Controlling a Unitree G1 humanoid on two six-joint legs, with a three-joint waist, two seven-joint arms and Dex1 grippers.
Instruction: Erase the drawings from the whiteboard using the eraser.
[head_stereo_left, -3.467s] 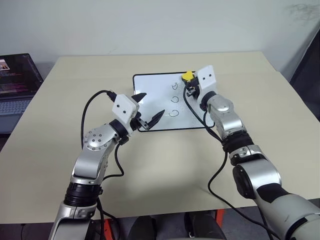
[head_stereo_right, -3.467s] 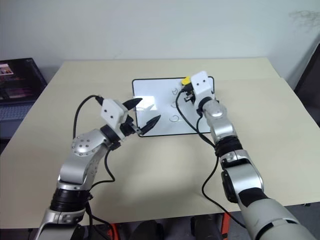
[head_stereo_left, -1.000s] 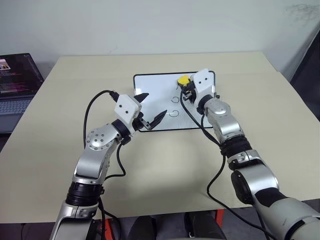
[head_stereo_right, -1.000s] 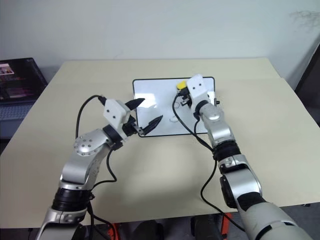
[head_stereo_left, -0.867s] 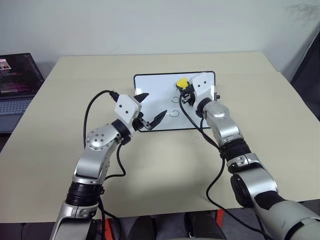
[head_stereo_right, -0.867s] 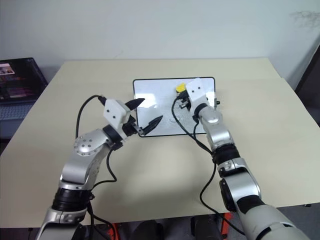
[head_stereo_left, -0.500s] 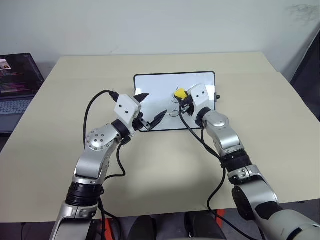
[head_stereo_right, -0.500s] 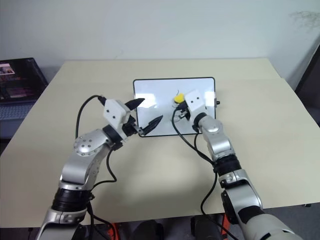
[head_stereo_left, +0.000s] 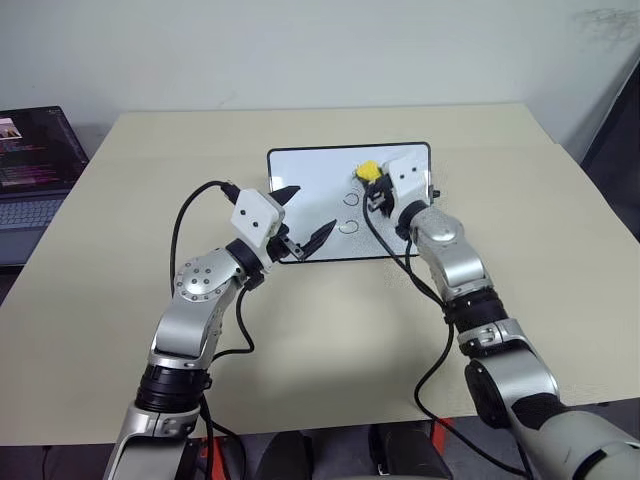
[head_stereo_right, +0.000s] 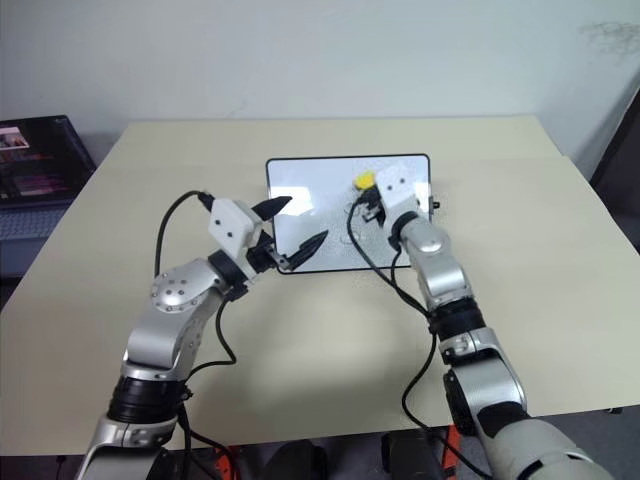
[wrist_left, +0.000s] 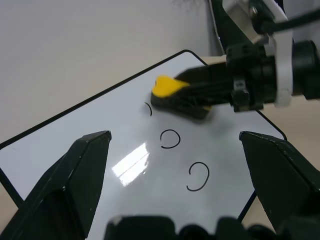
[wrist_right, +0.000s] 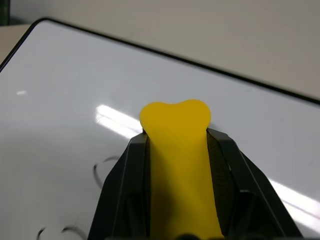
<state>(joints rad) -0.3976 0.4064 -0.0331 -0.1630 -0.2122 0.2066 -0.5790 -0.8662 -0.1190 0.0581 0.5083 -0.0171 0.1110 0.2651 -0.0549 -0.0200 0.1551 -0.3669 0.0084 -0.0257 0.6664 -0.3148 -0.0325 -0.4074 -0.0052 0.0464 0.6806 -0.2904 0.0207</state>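
While the eraser (wrist_left: 175, 95) is being clamped between the closed fingers of the right gripper (head_stereo_left: 377, 186), it is being held over the far right part of the whiteboard (head_stereo_left: 310, 170), which is lying flat on the table (head_stereo_left: 300, 340) toward its far side. Of the drawings (wrist_left: 180, 155), the farthest loop is being covered in part by the eraser, with just a short arc showing at its edge, so the wiping is judged to be barely under way. Two loops nearer the robot are being left whole on the board. The left gripper (head_stereo_left: 300, 215) is being held with its fingers spread and nothing between them, over the near left corner of the board. Most of the erasing is judged to be outstanding.
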